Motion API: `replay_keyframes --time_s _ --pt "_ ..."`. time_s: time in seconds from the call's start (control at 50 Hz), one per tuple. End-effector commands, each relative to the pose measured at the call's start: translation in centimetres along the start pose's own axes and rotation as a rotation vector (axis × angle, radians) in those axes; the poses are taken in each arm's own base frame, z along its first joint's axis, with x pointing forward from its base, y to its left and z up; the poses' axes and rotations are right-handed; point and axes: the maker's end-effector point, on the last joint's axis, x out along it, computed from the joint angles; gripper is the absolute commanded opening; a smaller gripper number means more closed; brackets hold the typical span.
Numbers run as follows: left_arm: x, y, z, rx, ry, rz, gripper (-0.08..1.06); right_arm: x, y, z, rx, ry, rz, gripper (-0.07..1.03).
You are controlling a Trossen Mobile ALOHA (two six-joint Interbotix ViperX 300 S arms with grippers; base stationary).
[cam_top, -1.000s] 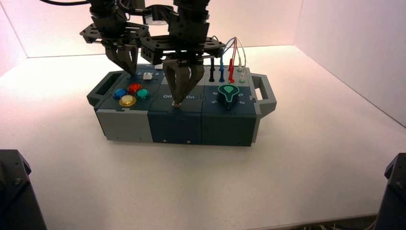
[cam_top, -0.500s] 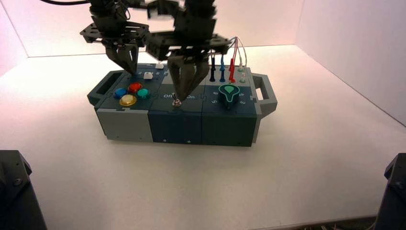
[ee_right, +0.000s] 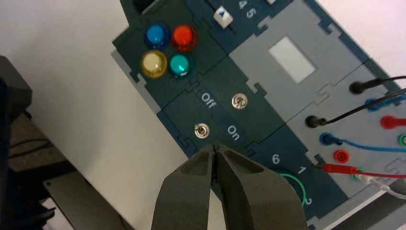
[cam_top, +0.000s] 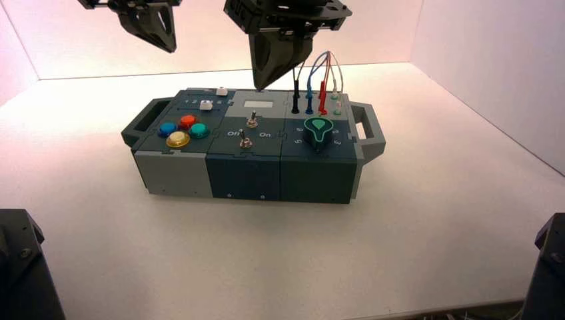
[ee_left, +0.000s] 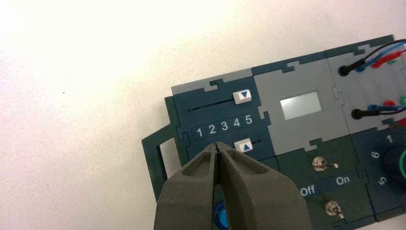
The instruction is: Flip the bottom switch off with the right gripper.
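Now right hand raised off bottom switch

The two black robot grippers have long tapering fingers (these look smooth and dark grey).

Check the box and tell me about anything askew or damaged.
Nothing looks damaged, but one red plug is out of its socket. The other wires run to their sockets, the four round buttons sit in their cluster, and both silver toggles stand on their panel.
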Motion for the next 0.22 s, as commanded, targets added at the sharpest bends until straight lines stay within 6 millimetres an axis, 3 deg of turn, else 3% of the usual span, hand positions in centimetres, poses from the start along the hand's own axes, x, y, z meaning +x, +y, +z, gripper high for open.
replay_keyframes --time_s 0.02,0.22 --pt "-1.6 -0.2 0.6 0.005 -0.05 -0.001 -0.03 -1.6 0.2 1.5 -0.006 -0.085 0.006 -0.02" --pt "-2.4 0.0 0.6 0.016 -0.076 0.005 -0.03 -2.1 0.3 2.6 -0.009 -0.133 0.007 -0.02"
